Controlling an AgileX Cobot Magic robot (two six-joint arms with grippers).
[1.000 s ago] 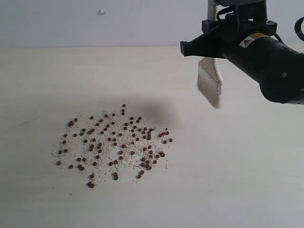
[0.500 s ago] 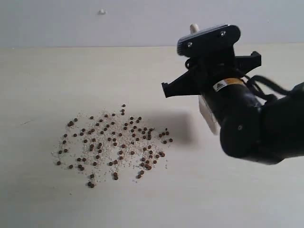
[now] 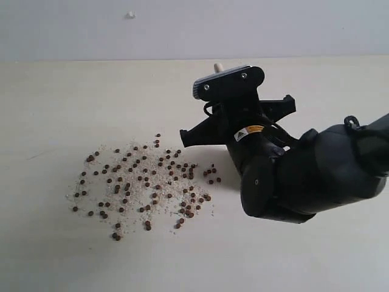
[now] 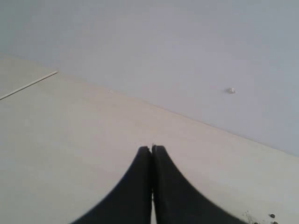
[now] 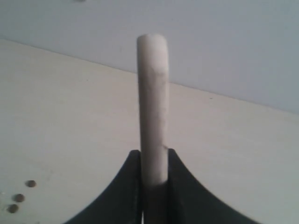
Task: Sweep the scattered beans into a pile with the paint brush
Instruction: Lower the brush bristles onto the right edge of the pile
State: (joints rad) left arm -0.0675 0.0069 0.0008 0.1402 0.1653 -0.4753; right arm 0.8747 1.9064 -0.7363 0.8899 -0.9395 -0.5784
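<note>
My right gripper (image 5: 154,161) is clamped on the paint brush (image 5: 153,93), which stands handle end up with its bristles hidden under the arm. The beans (image 3: 146,179) lie spread on the table (image 3: 55,91) to its left in the exterior view, the nearest just beside it. My left gripper (image 4: 152,151) is closed on nothing and farther off. Compared with one second ago, the right arm has come down from the upper right to the beans' edge, and the beans are unmoved.
</note>
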